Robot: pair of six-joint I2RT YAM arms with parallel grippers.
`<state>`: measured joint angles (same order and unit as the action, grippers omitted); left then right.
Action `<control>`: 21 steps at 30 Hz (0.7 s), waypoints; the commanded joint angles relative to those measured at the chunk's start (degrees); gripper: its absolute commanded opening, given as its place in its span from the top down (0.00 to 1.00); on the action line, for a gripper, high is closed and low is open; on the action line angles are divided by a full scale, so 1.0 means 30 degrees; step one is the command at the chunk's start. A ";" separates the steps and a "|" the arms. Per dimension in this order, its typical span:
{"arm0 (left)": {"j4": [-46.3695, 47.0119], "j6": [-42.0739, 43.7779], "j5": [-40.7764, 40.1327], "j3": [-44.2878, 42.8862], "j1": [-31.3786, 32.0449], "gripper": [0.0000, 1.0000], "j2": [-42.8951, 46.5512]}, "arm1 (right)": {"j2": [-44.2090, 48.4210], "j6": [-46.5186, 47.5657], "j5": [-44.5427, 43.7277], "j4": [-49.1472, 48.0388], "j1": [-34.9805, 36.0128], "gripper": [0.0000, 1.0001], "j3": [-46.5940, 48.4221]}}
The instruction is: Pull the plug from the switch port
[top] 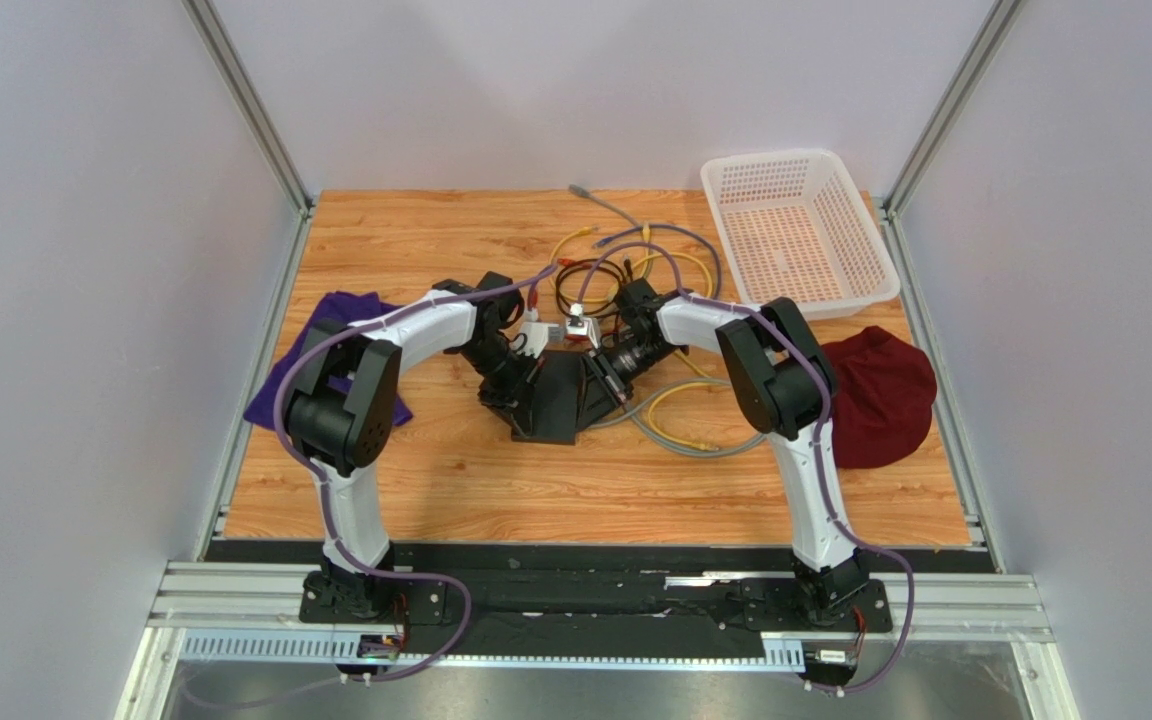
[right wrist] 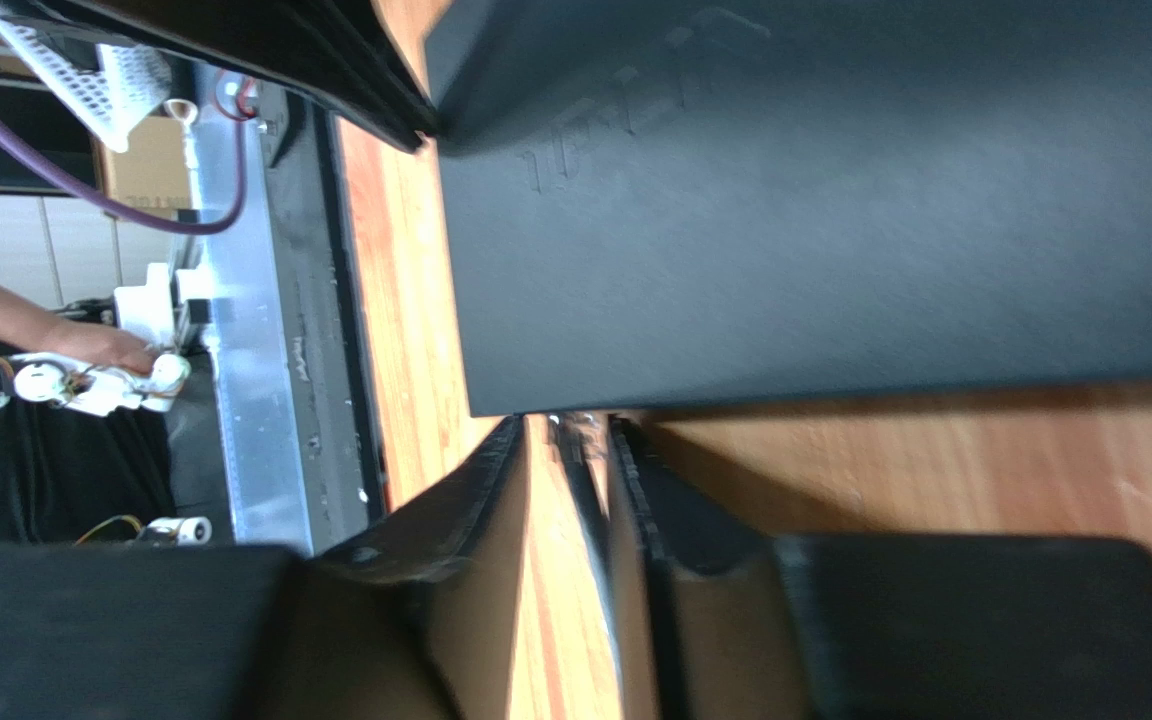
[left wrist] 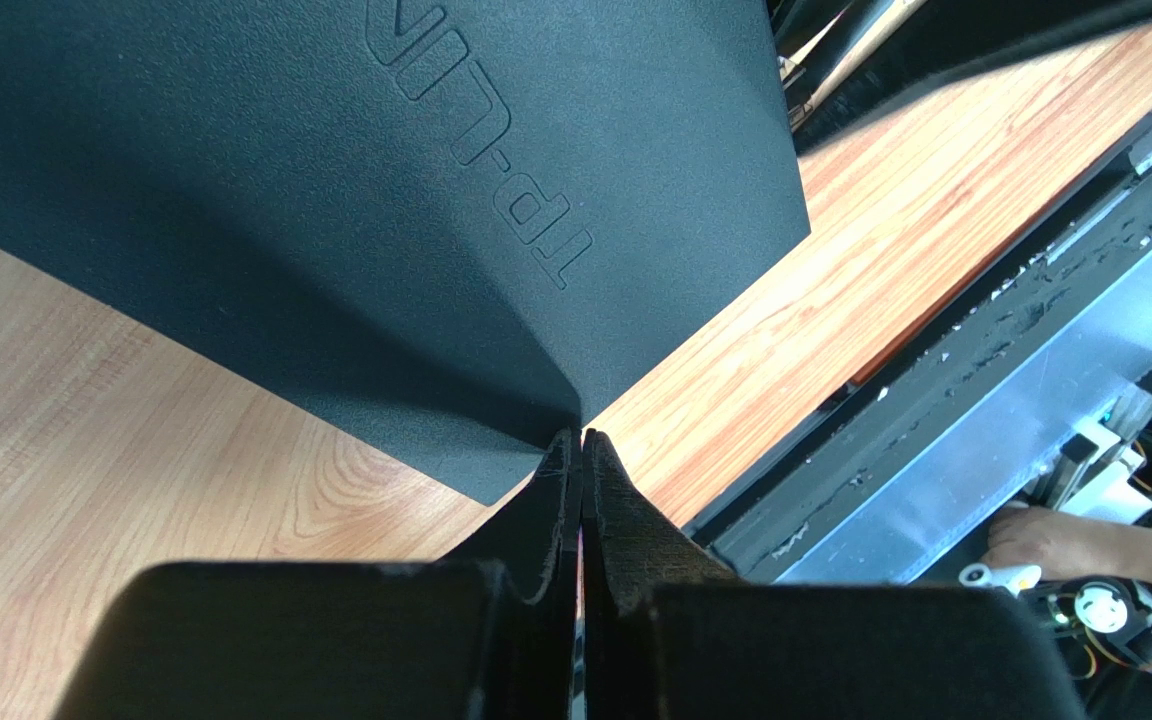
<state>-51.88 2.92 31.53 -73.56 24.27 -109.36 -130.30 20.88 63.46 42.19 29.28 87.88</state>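
One black switch (top: pixel 549 402) lay mid-table (top: pixel 432 480) between two grippers. The left gripper (left wrist: pixel 582 450), fingers pressed together, touched its corner. The right gripper (right wrist: pixel 567 465), fingers slightly apart, sat at its edge. Beyond lay a cable tangle (top: pixel 642 255) too knotted to count, one white basket (top: pixel 826 302), one purple cloth (top: pixel 330 323) and one red cloth (top: pixel 883 393).

Switch (top: pixel 549 402) at centre of table (top: pixel 462 495) — cables (top: pixel 642 263) behind it, basket (top: pixel 796 233) far right; left cloth (top: pixel 312 368) and right cloth (top: pixel 880 393) flank it.
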 commanded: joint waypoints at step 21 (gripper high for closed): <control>0.1267 0.0463 -0.1076 -0.0324 -0.0063 1.00 -0.0636 | -0.1831 0.0716 -0.4864 0.4480 -0.0296 1.00 0.2497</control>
<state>-52.36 2.94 31.70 -74.22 24.27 -109.95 -133.88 23.14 60.51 52.56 29.12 95.04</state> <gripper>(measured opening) 0.007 0.155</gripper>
